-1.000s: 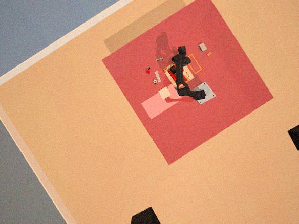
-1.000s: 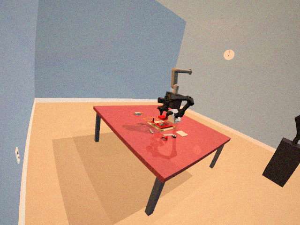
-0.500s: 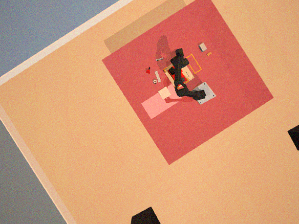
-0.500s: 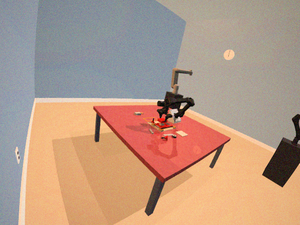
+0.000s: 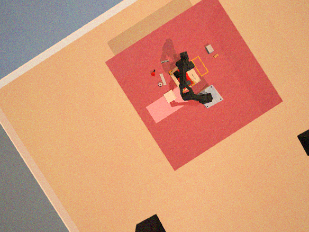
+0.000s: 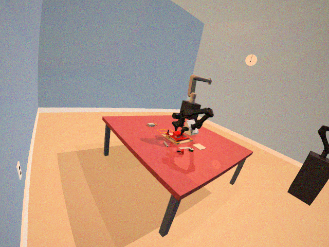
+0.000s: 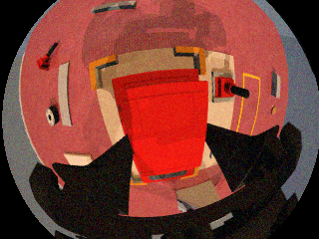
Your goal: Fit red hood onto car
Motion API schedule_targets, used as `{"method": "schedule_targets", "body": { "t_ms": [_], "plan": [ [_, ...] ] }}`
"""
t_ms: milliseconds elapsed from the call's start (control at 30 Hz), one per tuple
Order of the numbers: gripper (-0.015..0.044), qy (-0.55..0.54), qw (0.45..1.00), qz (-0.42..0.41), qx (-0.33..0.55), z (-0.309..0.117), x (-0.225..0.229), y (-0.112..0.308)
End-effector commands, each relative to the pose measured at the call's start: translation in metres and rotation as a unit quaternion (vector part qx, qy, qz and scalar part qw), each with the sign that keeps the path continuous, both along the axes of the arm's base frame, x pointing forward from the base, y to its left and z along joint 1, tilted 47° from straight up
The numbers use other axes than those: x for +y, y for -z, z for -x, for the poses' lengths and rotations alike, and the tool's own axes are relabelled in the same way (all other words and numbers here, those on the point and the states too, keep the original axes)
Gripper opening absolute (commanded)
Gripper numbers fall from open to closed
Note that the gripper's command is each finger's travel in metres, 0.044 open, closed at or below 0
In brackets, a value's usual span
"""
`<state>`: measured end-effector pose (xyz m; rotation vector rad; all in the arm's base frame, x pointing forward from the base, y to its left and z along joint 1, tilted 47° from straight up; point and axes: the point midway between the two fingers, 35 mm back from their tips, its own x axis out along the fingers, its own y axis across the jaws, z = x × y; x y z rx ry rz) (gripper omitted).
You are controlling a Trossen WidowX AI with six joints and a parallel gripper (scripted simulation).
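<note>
The red hood (image 7: pixel 166 124) (image 6: pixel 176 133) is held between the two black fingers of my gripper (image 7: pixel 167 132) (image 6: pixel 179 131), with its flat roof toward the wrist camera. It is above the red chassis (image 7: pixel 120 95), which shows as a darker red edge behind and to the left of it in the wrist view. The chassis sits in the tan jig (image 7: pixel 145 61) with orange corner brackets (image 7: pixel 103 65). The hood looks raised above the deck, but the exact gap cannot be told. The engine block, pegs and corner holes are hidden. The arm covers most of the car in the top view.
A grey socket holding a red part with a black stem (image 7: pixel 222 88) stands right of the car. A yellow outline (image 7: pixel 251 76) lies beyond it. At left are a pale strip (image 7: pixel 65 95) (image 5: pixel 162 79), a wheel (image 7: pixel 52 116) (image 5: pixel 159 84) and a red-and-black piece (image 7: pixel 44 62) (image 5: pixel 153 73).
</note>
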<state>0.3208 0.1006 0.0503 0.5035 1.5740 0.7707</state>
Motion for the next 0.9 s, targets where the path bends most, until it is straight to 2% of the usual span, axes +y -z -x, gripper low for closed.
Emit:
{"method": "schedule_targets", "body": {
  "t_ms": [0,867],
  "plan": [
    [0.0,0.001,1.0,-0.002,0.001,0.0005,0.0015,0.0],
    [0.0,0.001,1.0,-0.002,0.001,0.0009,0.0043,0.0025]
  ]
}}
